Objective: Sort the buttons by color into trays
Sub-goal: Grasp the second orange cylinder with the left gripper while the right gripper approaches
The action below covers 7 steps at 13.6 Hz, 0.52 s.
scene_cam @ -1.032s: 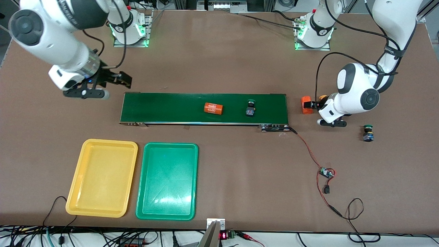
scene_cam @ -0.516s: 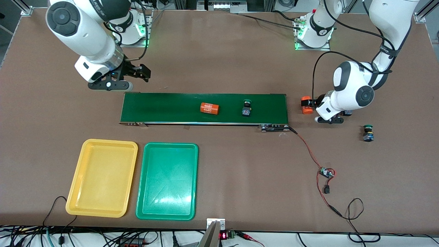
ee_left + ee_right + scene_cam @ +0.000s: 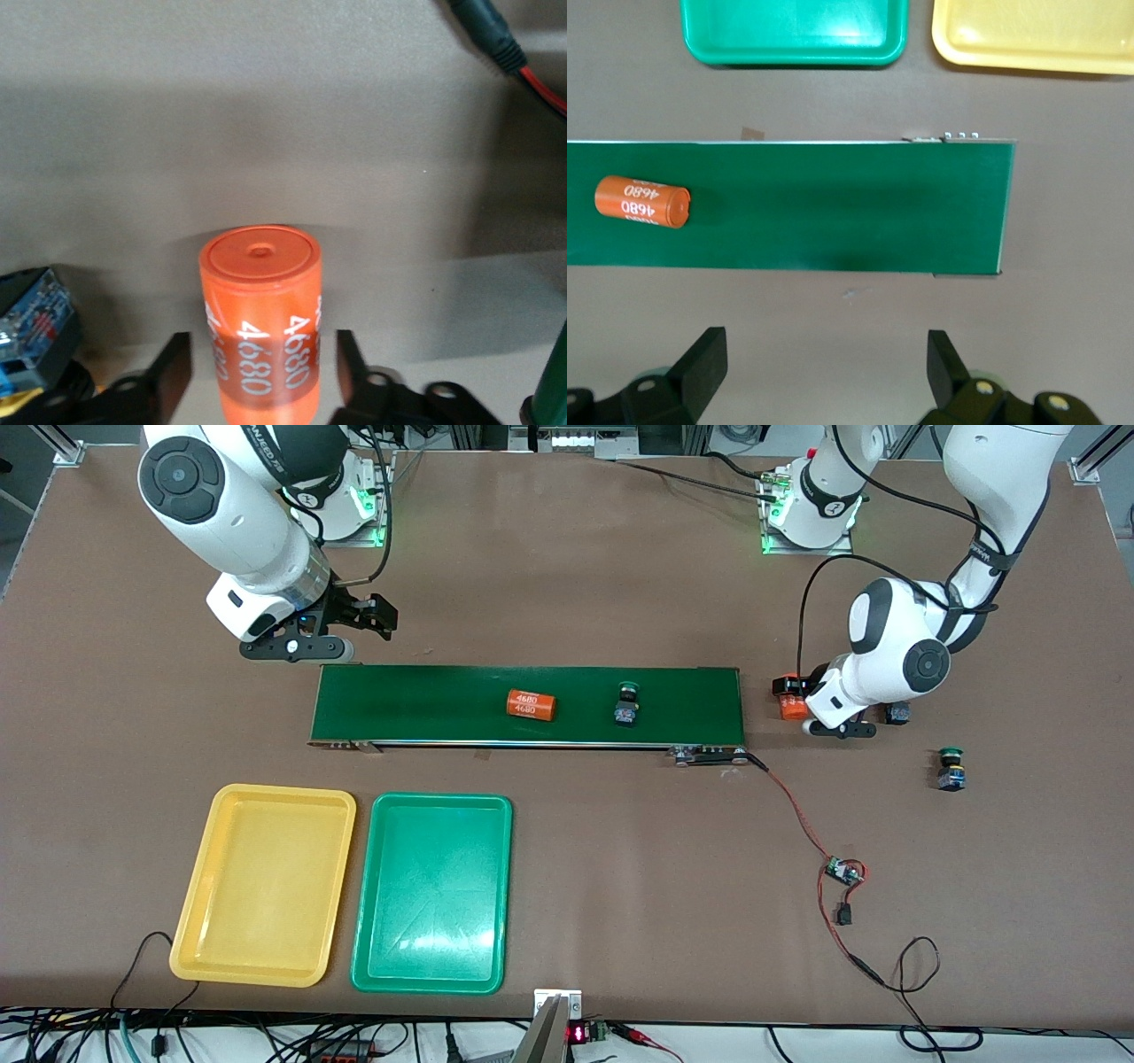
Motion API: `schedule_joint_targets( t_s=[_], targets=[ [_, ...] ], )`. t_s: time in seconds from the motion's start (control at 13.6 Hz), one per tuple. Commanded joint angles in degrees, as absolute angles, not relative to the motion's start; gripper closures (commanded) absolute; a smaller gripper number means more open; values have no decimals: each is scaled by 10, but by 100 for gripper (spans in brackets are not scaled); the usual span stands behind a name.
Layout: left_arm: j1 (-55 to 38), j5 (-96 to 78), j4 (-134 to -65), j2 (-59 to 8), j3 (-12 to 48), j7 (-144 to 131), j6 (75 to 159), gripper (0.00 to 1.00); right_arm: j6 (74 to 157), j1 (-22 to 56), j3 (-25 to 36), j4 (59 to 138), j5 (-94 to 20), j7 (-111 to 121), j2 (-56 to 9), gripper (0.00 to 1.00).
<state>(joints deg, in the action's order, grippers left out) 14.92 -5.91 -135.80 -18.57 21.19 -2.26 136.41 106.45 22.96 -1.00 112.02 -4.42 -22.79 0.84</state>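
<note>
A green-capped button point(image 3: 627, 704) rides on the dark-green belt point(image 3: 425, 704). Another green-capped button point(image 3: 951, 768) stands on the table toward the left arm's end. A third button point(image 3: 897, 712), blue-bodied point(image 3: 31, 317), sits beside the left hand, its cap hidden. My left gripper point(image 3: 800, 707) is down around an orange cylinder point(image 3: 261, 310) off the belt's end, and a gap shows between it and each finger. My right gripper point(image 3: 306, 642) is open and empty over the table beside the belt's other end. The yellow tray point(image 3: 266, 886) and green tray point(image 3: 434, 895) lie empty.
A second orange cylinder point(image 3: 532, 705) marked 4680 lies on the belt point(image 3: 833, 204). A red-and-black wire with a small circuit board point(image 3: 842, 871) runs from the belt's end toward the front edge. Both trays point(image 3: 793, 35) point(image 3: 1036, 35) show in the right wrist view.
The belt carried the cylinder and green button toward the right arm's end. My right arm swung in to the belt's end. My left gripper shifted over the orange cylinder, jaws narrowing.
</note>
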Motion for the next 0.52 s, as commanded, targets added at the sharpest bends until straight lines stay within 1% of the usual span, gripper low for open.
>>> schedule_joint_targets(
  t_s=[0.0, 0.07, 0.15, 0.22, 0.37, 0.44],
  targets=[
    [142, -75, -1361, -172, 214, -36, 1366, 95, 1132, 183, -70, 1184, -46, -257, 22, 0],
    [140, -75, -1359, -168, 214, -35, 1366, 100, 1145, 128, -134, 1193, -46, -267, 22, 0],
    [135, -74, -1355, -159, 214, -30, 1366, 100, 1150, 81, -187, 1194, -47, -276, 19, 0],
    [134, -72, -1349, -145, 215, -30, 1363, 100, 1161, 63, -218, 1195, -47, -299, 17, 0],
    [133, -69, -1319, -125, 242, -16, 1326, 100, 1183, 65, -221, 1212, -46, -326, 18, 0],
    [130, -68, -1297, -119, 244, -6, 1298, 100, 1185, 66, -221, 1212, -46, -326, 17, 0]
  ],
)
